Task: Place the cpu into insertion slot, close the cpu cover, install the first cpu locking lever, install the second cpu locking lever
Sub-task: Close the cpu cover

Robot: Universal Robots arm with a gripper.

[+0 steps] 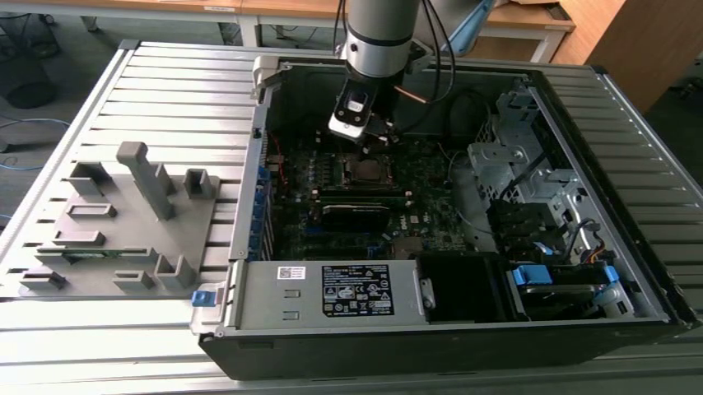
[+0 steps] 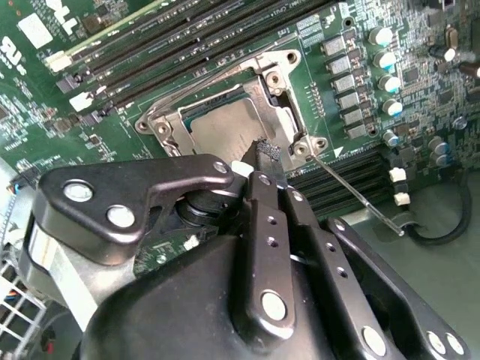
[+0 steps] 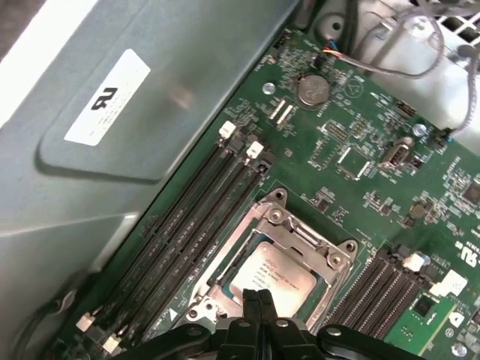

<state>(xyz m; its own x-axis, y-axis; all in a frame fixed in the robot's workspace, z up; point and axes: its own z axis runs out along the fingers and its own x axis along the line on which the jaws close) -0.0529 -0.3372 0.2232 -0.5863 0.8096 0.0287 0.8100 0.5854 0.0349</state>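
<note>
Inside an open computer case [image 1: 615, 107] on a slatted table [image 1: 165, 82], the arm's gripper [image 1: 363, 136] hangs low over the insertion slot [image 1: 363, 170] on the dark circuit board [image 3: 360, 165]. In both wrist views the gripper [image 2: 264, 154] [image 3: 259, 300] has its fingers pressed together and pinches nothing. Its tip is at the socket's edge, and I cannot tell whether it touches. The cpu [image 3: 274, 274] [image 2: 225, 127] sits in the slot, its grey top showing through the cut-out of the cpu cover [image 3: 300, 234] [image 2: 281, 90], which lies flat around it. A thin metal locking lever [image 2: 352, 191] angles away from one corner of the frame, above the long memory slots [image 3: 195, 217]. A grey fixture tray [image 1: 121, 222] lies beside the case at the exterior view's left.
</note>
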